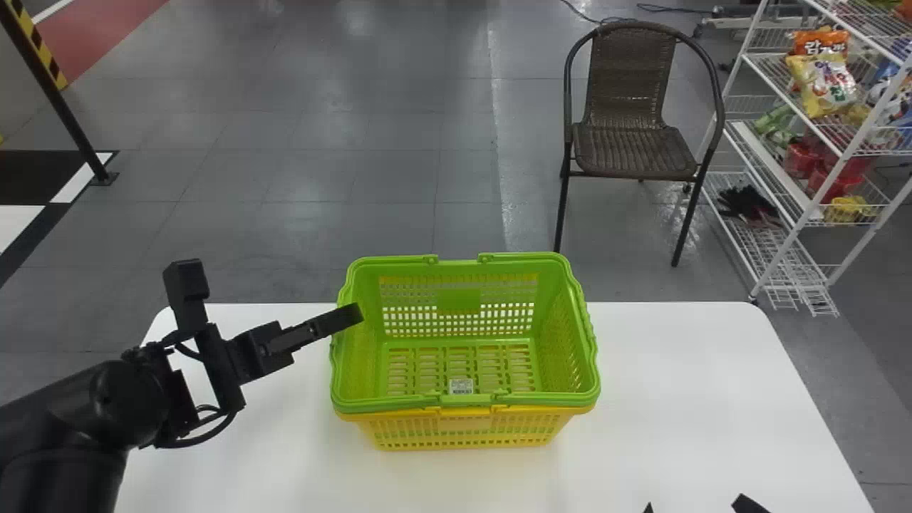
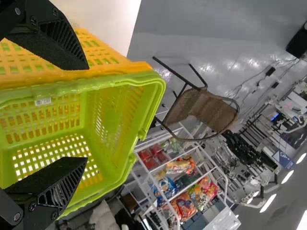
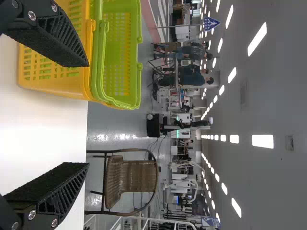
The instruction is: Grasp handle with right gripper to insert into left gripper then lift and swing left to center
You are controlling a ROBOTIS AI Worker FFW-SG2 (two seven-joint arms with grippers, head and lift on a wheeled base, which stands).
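Head view puts the green basket (image 1: 463, 267) before us, nested in the yellow basket (image 1: 463, 431), the pair standing upright on the white counter (image 1: 698, 399). From that basket's middle we read the rest like a clock face, with twelve on the far side. At six o'clock, the green handle (image 1: 467, 401) lies folded down along the near rim; we find it out of both grippers' grasp. A small white label (image 1: 461, 386) sits inside the green basket, also toward six.

Our left gripper (image 1: 338, 323) comes in between nine and ten o'clock, its tip above the rim there; whether it touches, we cannot tell. In the left wrist view its fingers (image 2: 57, 43) are spread wide, with nothing pinched between them.

Near four o'clock, our right gripper (image 1: 695, 506) pokes in at the bottom edge, well apart from the basket. The right wrist view shows us that its fingers (image 3: 53, 40) are spread as well, with nothing held.

Beyond the counter, on the floor, we have a brown woven chair (image 1: 634, 146) at one o'clock and a white wire shelf (image 1: 798, 242) at two, carrying snack bags (image 1: 823, 78). A dark post (image 1: 60, 107) leans into our picture at ten.
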